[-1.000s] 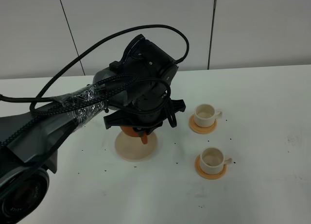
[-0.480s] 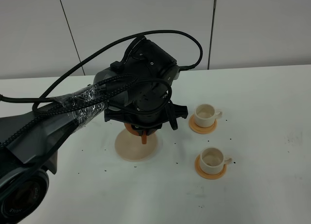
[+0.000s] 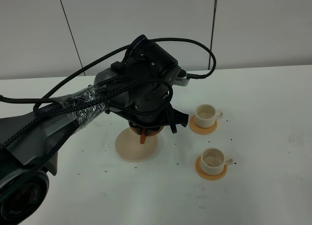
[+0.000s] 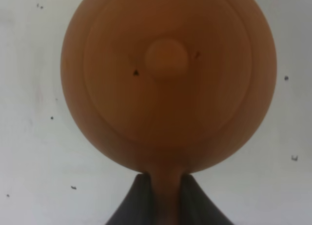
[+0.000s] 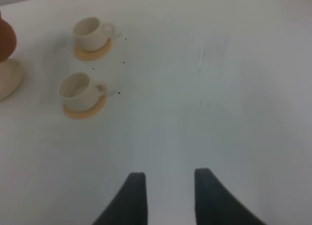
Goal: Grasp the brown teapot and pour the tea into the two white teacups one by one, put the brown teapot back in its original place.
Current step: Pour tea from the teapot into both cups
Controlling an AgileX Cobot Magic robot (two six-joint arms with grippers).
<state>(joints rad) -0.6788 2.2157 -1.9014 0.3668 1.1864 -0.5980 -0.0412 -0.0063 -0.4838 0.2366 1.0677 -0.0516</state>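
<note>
The brown teapot fills the left wrist view from above, lid on, so the tea is hidden. My left gripper is shut on its handle, a dark finger on each side. From the high camera only orange parts of the teapot show under the black left arm, over the beige trivet. The two white teacups stand on tan coasters to the right, pale inside. My right gripper is open over bare table, far from the teacups.
The left arm and its cables cover much of the table's left half. Small dark specks dot the white table. A white panelled wall runs behind the table's far edge. The right arm does not show in the high view.
The left wrist has turned over the trivet, swinging its cable out to the right. The teapot's visible parts have shifted slightly right. The cups have not moved.
</note>
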